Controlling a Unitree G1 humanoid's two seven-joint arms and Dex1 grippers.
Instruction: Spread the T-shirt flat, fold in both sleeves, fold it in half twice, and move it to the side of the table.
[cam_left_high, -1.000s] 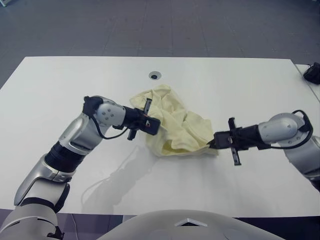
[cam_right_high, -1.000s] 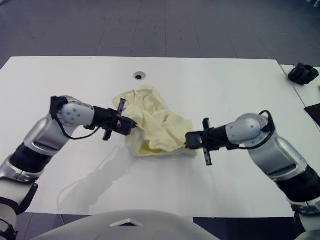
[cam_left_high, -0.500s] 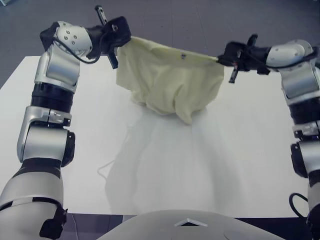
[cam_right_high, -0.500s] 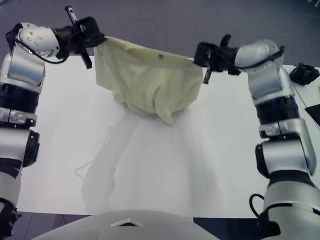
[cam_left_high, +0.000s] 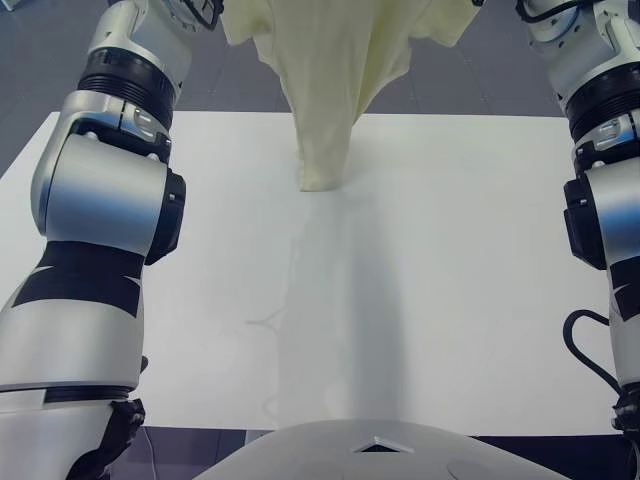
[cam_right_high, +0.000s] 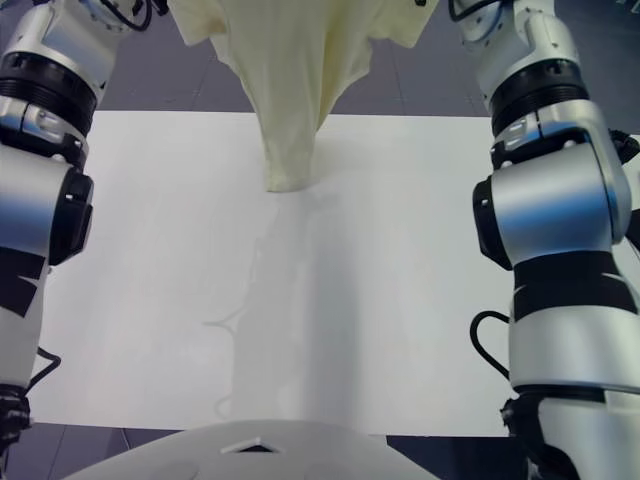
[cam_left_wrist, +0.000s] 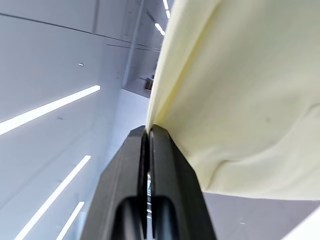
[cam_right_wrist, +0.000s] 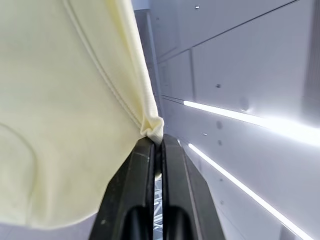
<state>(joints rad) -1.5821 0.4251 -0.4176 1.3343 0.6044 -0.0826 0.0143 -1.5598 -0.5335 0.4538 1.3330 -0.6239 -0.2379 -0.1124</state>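
The left arm (cam_left_high: 110, 190) is raised high at the left side of the white counter (cam_left_high: 470, 300). In its wrist view the left tool (cam_left_wrist: 149, 127) has its two dark fingers pressed together with only a sliver between them, pinching a folded edge of the pale yellow T-shirt (cam_left_wrist: 240, 95). The cloth runs off from the fingertips in a taut sheet.

Between the arms the T-shirt (cam_left_high: 335, 90) hangs in the air, wide at the top and narrowing to a bunched tip over the far middle of the counter (whether that tip touches the surface cannot be told).

The right arm (cam_left_high: 600, 120) is raised high on the right side. The right tool (cam_right_wrist: 160, 140) is likewise clamped nearly closed, and a puckered bit of the shirt's stitched edge sits gripped at its fingertips.
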